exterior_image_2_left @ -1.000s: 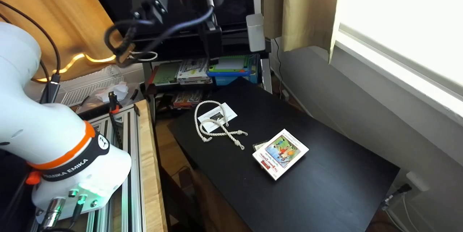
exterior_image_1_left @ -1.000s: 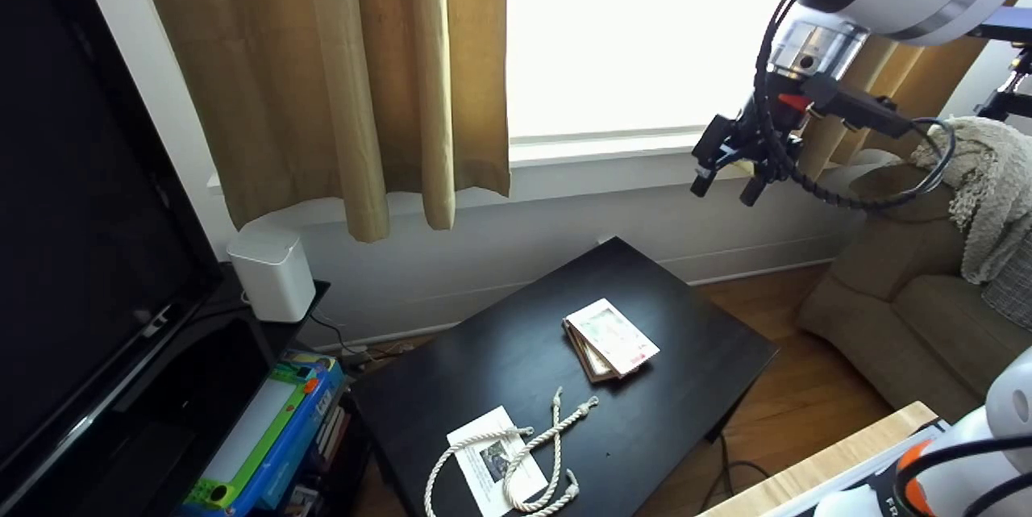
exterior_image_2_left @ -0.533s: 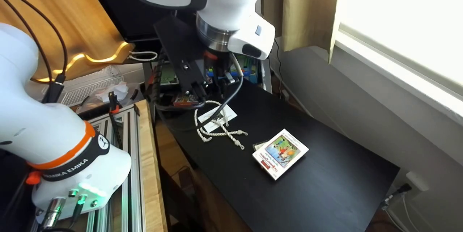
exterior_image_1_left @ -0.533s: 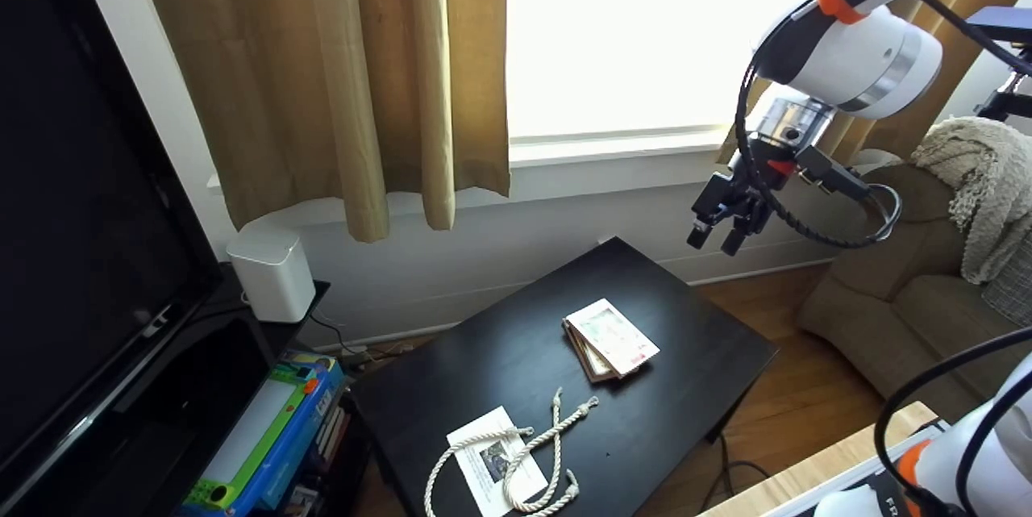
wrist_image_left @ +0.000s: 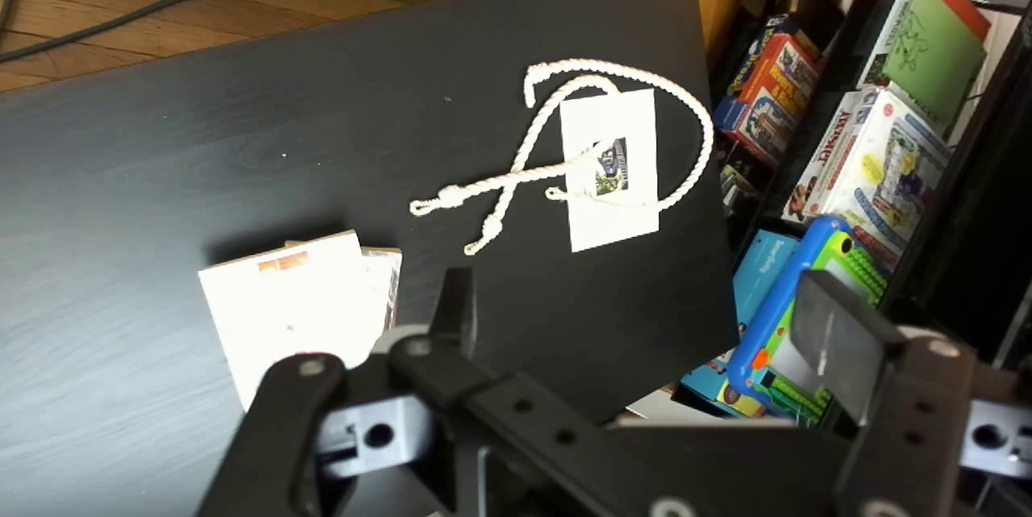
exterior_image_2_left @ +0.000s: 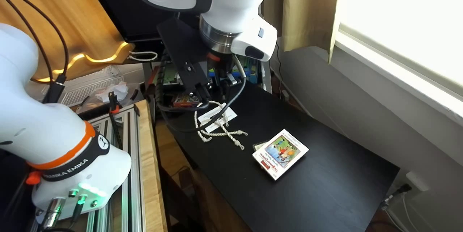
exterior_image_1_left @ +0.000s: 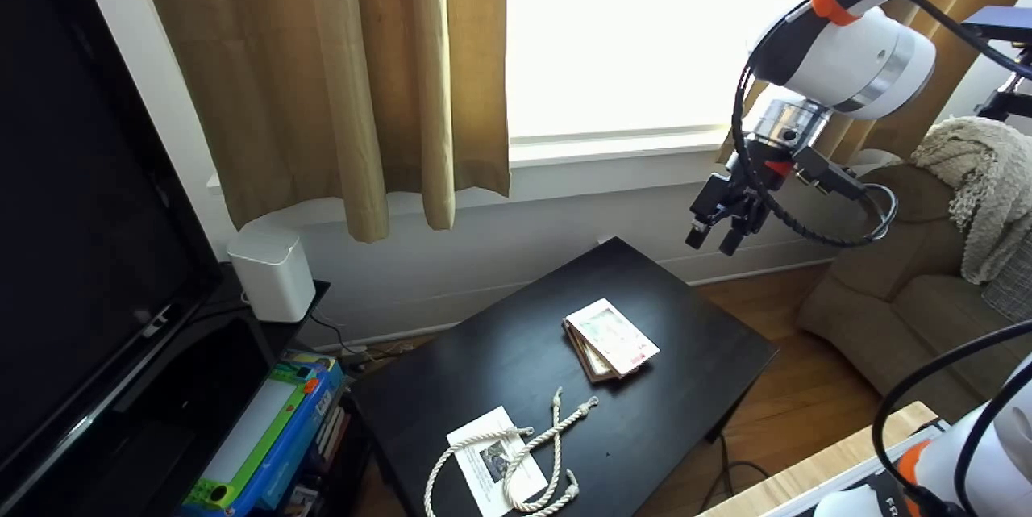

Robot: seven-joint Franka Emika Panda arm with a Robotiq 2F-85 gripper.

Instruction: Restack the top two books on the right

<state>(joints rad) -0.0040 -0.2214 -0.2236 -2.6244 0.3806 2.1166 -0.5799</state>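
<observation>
A pale book with a coloured picture cover (exterior_image_2_left: pixel 281 154) tops a small pile on the black table. Under it lies another book (exterior_image_1_left: pixel 586 357), turned at a different angle, so only its brownish edge and a strip of cover show. The top cover looks washed out by glare in the wrist view, where the upper book (wrist_image_left: pixel 282 307) sits left of my jaws and is partly hidden by the finger linkage. High above the table's far side in an exterior view, my gripper (exterior_image_1_left: pixel 713 241) hangs tilted, well apart from the books. Its fingers stand wide, with nothing between them.
A white rope (wrist_image_left: pixel 516 178) loops over a white card (wrist_image_left: pixel 617 223) on the same table (exterior_image_2_left: pixel 325 188). Beyond the table end, a shelf holds boxed games and a blue-green toy board (wrist_image_left: pixel 778 299). The wall and window sill (exterior_image_2_left: pixel 398 76) run along one side.
The arm has come down from higher up, lowering the gripper toward table height; in the last half second it has barely shifted. Books, rope and card have stayed put.
</observation>
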